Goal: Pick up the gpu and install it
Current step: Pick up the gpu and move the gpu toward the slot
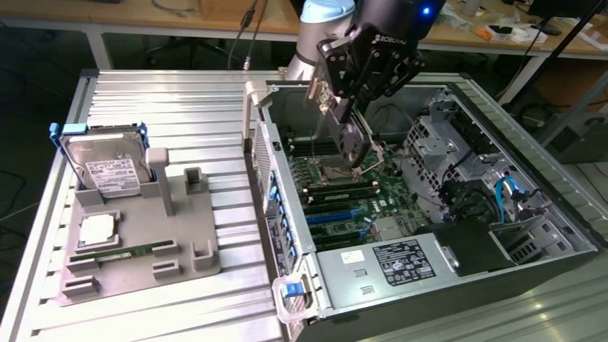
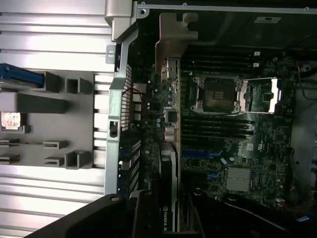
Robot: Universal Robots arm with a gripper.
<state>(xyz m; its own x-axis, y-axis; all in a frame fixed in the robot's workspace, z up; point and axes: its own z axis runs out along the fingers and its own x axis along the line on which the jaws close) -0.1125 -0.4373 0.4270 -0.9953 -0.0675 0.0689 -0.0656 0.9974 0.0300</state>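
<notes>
Wrist view: claw grips gpu apparently labelled NVIDIA.

**Card held above the open case**

The claw grips the gpu edge-on, and the silver bracket is at the end far from the claw. Beyond the card lies the motherboard with its processor socket.

A ribbed table of pale metal slats spreads from nine o'clock to the centre of the exterior view. At twelve o'clock a wooden workbench stands on white legs, with cables hanging off its edge. Toward one o'clock a second bench bears clutter. Dark floor lies at ten o'clock.
</notes>
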